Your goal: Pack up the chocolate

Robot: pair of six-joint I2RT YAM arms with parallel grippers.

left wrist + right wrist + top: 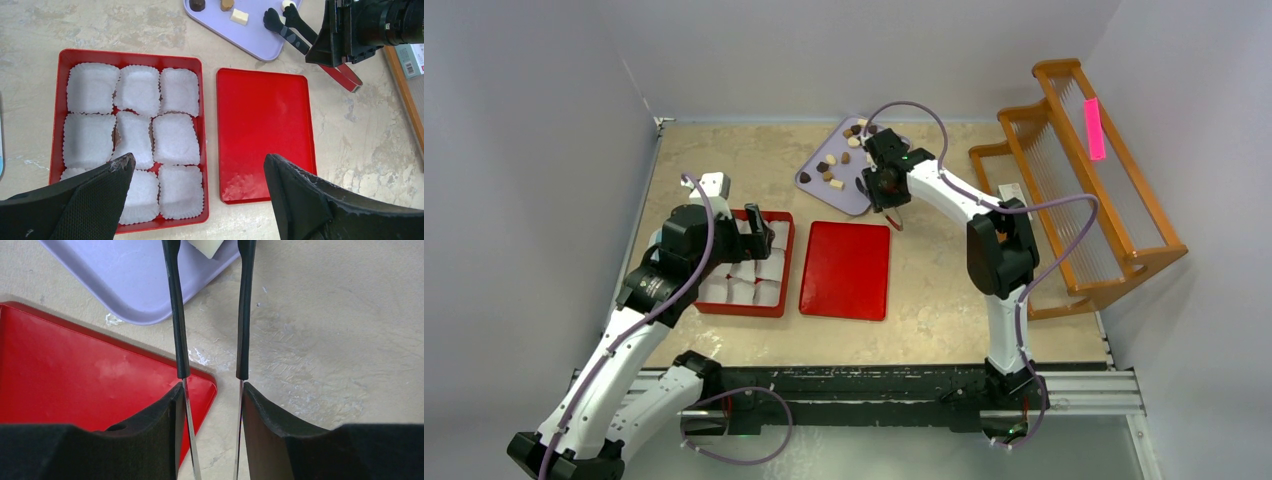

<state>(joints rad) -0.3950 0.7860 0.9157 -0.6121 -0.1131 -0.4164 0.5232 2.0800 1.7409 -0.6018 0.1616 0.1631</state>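
The left gripper [200,162] is hovering above the red box [130,54], its fingers [100,195] spread as wide as they go and gripping nothing. The box is sitting on the beige table [360,140] and is holding nine white paper cups [92,87] in three rows of three, all of them showing no candy inside. Just beside the box, to its right and not touching it, the red lid [262,130] is lying flat. The chocolate [239,16] is lying on the lavender tray [250,37] at the far side of the table, beyond the lid: small cream, tan and dark brown pieces scattered loosely over it. The right gripper [212,390] is reaching over the tray's near corner and is clamping a pair of tongs [175,315], its partly closed fingers [155,425] pressing on the two metal arms from outside. The tongs' black-coated arms are running forward side by side with a gap between them, and their tips are hanging over the tray. A cream piece [205,246] is showing between the arms at the very top of the right wrist view; whether the tips are pinching it cannot be told. A wooden rack [1104,200] with a pink tag [1094,128] is standing along the table's right edge.
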